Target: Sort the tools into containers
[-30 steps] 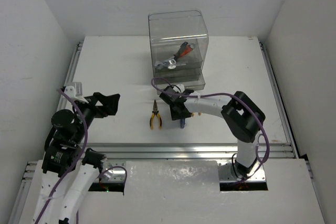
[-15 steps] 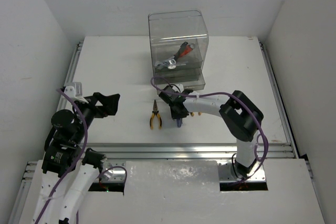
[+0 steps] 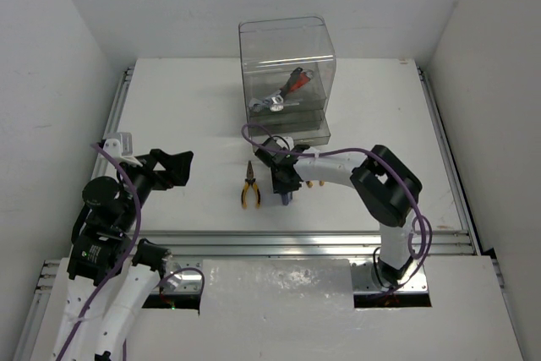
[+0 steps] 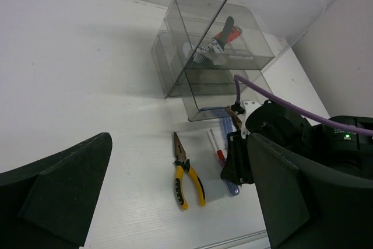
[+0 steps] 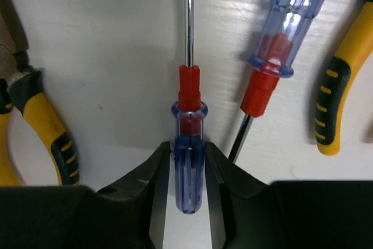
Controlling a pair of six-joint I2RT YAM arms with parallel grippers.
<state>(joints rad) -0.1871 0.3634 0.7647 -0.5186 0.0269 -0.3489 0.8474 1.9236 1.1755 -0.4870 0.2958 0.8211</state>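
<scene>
My right gripper [image 5: 187, 151] is low over the table, closing on the clear blue handle of a screwdriver [image 5: 187, 182] with a red collar. A second blue and red screwdriver [image 5: 280, 33] lies just right of it. Yellow-handled pliers lie on either side, one on the left [image 5: 46, 126] and one on the right [image 5: 341, 86]. In the top view the right gripper [image 3: 283, 183] is beside the left pliers [image 3: 249, 185], in front of the clear container [image 3: 287, 48]. A red-handled wrench [image 3: 292, 86] lies in a tray. My left gripper [image 3: 173, 166] is open and empty, raised at the left.
The container's lowest tray [image 4: 213, 112] juts out toward the tools. In the left wrist view the pliers [image 4: 186, 173] lie between my left fingers [image 4: 64, 190], far below them. Aluminium rails [image 3: 304, 243] run along the table's near edge.
My right gripper has shifted a little left and is closing on the blue screwdriver handle. The left arm has not moved.
</scene>
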